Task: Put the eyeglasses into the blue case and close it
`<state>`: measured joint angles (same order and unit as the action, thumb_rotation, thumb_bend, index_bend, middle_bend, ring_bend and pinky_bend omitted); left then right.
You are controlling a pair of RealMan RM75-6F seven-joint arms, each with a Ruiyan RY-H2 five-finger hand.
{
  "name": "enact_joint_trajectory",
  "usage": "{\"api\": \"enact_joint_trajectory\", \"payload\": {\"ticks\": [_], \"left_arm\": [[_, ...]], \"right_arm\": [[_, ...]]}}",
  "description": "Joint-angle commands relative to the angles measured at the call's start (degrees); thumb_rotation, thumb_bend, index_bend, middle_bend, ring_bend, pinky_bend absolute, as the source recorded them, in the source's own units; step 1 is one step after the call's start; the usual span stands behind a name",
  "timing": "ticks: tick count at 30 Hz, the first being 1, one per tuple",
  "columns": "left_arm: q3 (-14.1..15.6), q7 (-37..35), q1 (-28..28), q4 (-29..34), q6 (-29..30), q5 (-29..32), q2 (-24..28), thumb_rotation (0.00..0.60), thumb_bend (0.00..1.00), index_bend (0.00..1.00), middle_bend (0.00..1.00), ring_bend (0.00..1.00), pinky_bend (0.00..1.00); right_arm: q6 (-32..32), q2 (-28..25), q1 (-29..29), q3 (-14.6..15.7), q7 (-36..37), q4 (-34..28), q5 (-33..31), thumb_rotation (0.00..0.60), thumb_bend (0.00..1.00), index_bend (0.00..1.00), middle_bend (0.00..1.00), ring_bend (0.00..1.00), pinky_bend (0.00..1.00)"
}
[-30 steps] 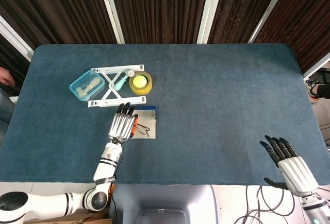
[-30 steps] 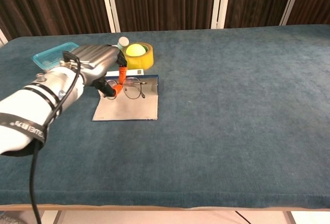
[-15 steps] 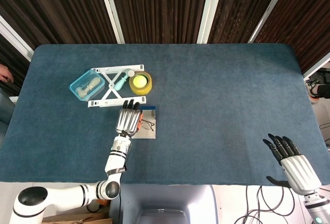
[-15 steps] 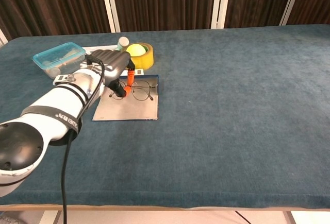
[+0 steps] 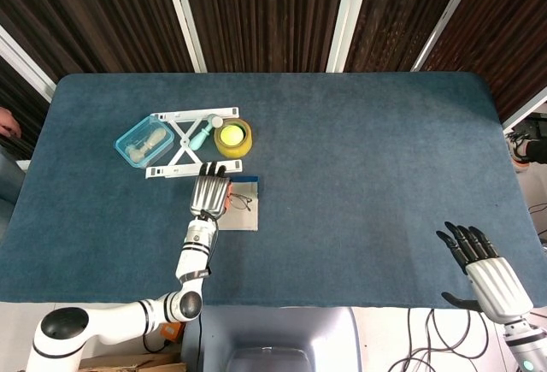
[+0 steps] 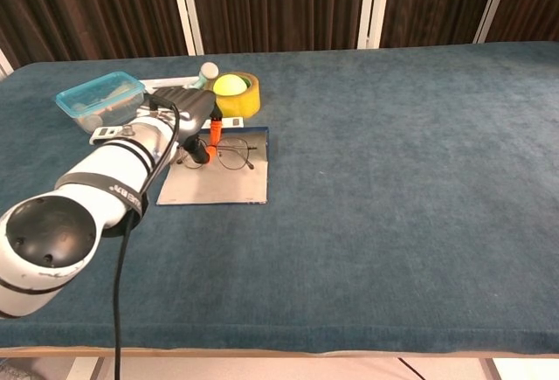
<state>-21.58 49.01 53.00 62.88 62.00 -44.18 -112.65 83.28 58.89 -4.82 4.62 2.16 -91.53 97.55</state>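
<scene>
The blue case [image 5: 247,215] [image 6: 218,184] lies open and flat on the table, grey lining up, with a blue edge showing on its far side. Thin-framed eyeglasses [image 5: 243,202] [image 6: 231,155] sit just over the case's far half. My left hand [image 5: 209,194] [image 6: 186,115] is over the case's left side and pinches the glasses at their middle with orange-tipped fingers [image 6: 212,134]. Whether the frame touches the lining is unclear. My right hand [image 5: 479,261] hovers at the table's near right edge, fingers spread and holding nothing. It shows only in the head view.
Behind the case stand a yellow tape roll [image 5: 232,137] [image 6: 234,93] and a white folding stand [image 5: 181,147] with a small teal bottle [image 5: 201,136] on it. A clear blue lidded box [image 5: 144,142] [image 6: 100,98] sits at the far left.
My left hand has slid toward the far side of the case, carrying the eyeglasses with it. The right hand has stayed practically in place.
</scene>
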Motion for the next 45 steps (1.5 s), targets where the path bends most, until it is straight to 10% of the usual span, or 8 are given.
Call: {"api": "enact_joint_trajectory", "payload": {"ticks": [1, 24, 45], "left_arm": [[-0.52, 0.25, 0.83, -1.97, -0.69, 1.15, -0.75, 0.600, 0.59, 0.78, 0.22, 0.12, 0.15], [-1.74, -3.65, 3.20, -11.67, -2.01, 1.06, -4.13, 0.600, 0.56, 0.78, 0.24, 0.15, 0.16], [-0.29, -10.29, 2.40, -14.88, -1.53, -5.45, -4.42, 0.600, 0.38, 0.49, 0.22, 0.16, 0.20]], "right_arm": [[-0.10, -0.08, -0.05, 0.01, 0.08, -0.02, 0.01, 0.600, 0.23, 0.00, 0.00, 0.00, 0.00], [0.07, -0.66, 0.01, 0.06, 1.19, 0.08, 0.16, 0.600, 0.23, 0.00, 0.00, 0.00, 0.00], [0.12, -0.77, 0.13, 0.10, 1.08, -0.04, 0.21, 0.600, 0.23, 0.00, 0.00, 0.00, 0.00]]}}
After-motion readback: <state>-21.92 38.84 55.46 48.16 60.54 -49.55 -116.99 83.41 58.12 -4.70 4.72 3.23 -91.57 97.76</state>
